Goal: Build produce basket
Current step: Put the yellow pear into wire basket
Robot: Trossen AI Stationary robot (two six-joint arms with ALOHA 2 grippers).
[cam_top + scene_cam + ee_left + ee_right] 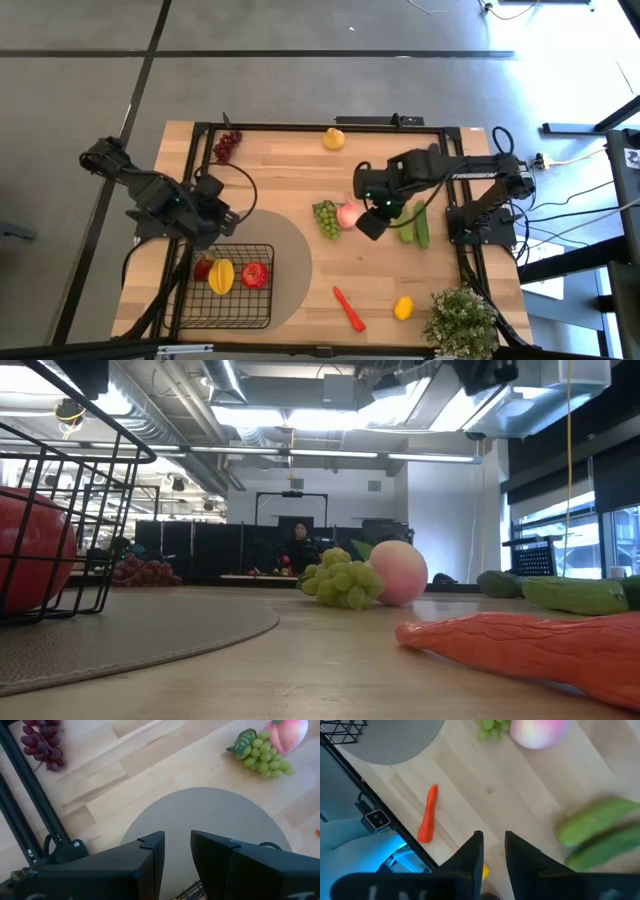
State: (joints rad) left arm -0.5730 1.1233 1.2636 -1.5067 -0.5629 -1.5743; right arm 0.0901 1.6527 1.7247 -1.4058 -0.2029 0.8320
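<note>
Basket: the square black wire-mesh basket (228, 296) was seen on the round tan mat (290, 262) at the near left of the bench (300, 170).
Inside it: three pieces were counted, a red apple (254, 274), a yellow fruit (221, 275) and a small red piece (203, 268) partly hidden.
Outside it: ten pieces were counted; one bunch of purple grapes (227, 146), one yellow fruit at the far edge (334, 138), one bunch of green grapes (326, 218), one pink peach (348, 214), two green cucumbers (416, 222), one red chili (348, 308), one lemon (403, 307), one eggplant, one avocado.
Left gripper: the left gripper (176, 851) was held above the mat beside the basket's far edge, jaws slightly apart, nothing between them.
Right gripper: the right gripper (493, 845) was hung over bare bench between peach and cucumbers, jaws nearly closed, nothing held.
Risk: the peach touched the green grapes, so a descent with such narrow jaws could be expected to shove both aside.
Risk: the cucumbers lay side by side; both might be nudged at once.
Other: one bushy potted plant (460, 322) was noted at the near right.
</note>
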